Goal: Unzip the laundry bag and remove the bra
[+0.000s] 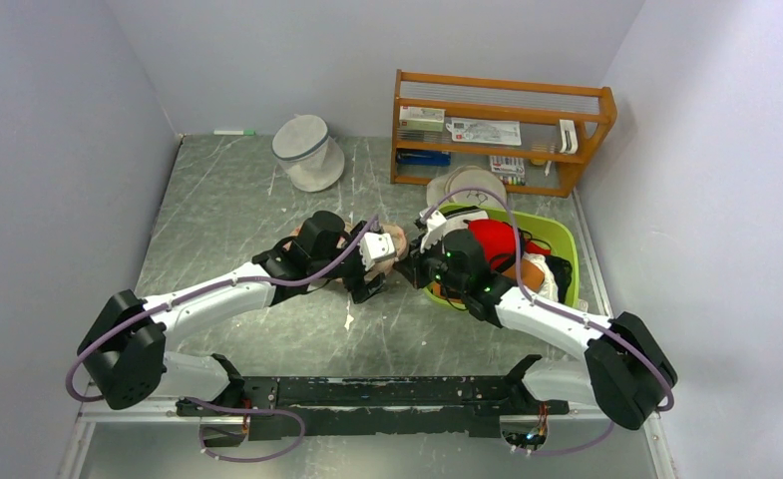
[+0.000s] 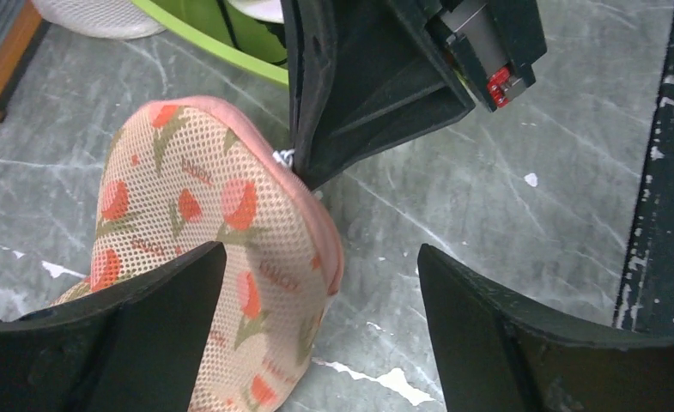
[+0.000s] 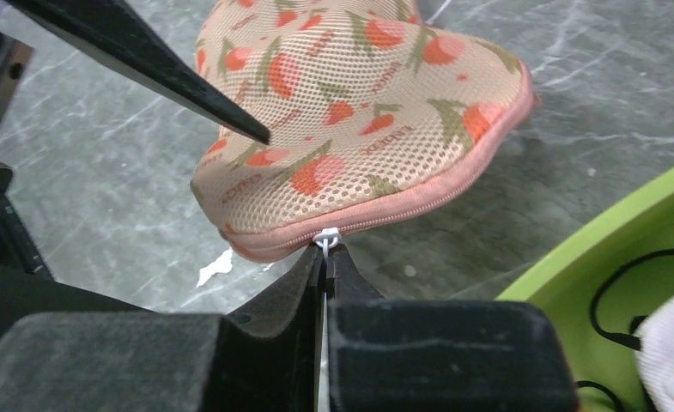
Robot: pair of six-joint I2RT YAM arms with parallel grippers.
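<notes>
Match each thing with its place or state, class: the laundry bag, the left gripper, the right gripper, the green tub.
Column one:
1 laundry bag
2 left gripper
3 right gripper
4 green tub

Column two:
A shut on the zip pull
B holds a red garment
C zip closed, lying on the table
D open, fingers wide apart

Pairs: 1-C; 2-D; 3-A; 4-B

Fingers [image 3: 288,290] of the right gripper [image 3: 325,260] pinch the white zip pull [image 3: 326,238] on the laundry bag [image 3: 359,112], along its pink seam.
</notes>
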